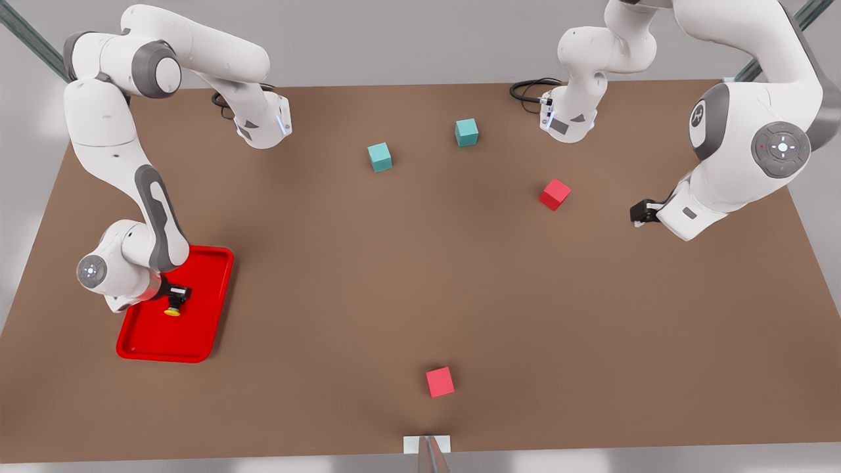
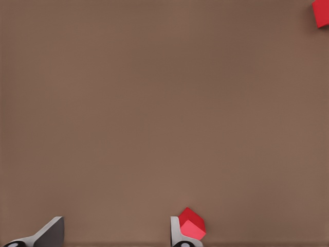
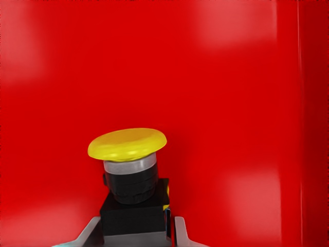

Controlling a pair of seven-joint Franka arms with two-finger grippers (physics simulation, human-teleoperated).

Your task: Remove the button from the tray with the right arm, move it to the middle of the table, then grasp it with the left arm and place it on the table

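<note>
Nearest us, the red cube point(image 1: 439, 382) sits idle; our right gripper point(image 1: 176, 297) clamps the button point(image 1: 173, 309) over the tray point(image 1: 197, 341), left gripper point(image 2: 115, 234) spread apart, waiting. Thin grip could slip.

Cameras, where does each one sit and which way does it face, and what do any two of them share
Front view: high over the table, looking down; both arms, tray at its left, cubes.
Left wrist view: on the left arm, facing bare table; its open fingertips, a red cube beyond them.
Right wrist view: on the right arm inside the tray, facing the button, fingers on both sides of its body.
Shared: front and right wrist views both show the button at the right pincer; the left pincer waits at the front view's right.
</note>
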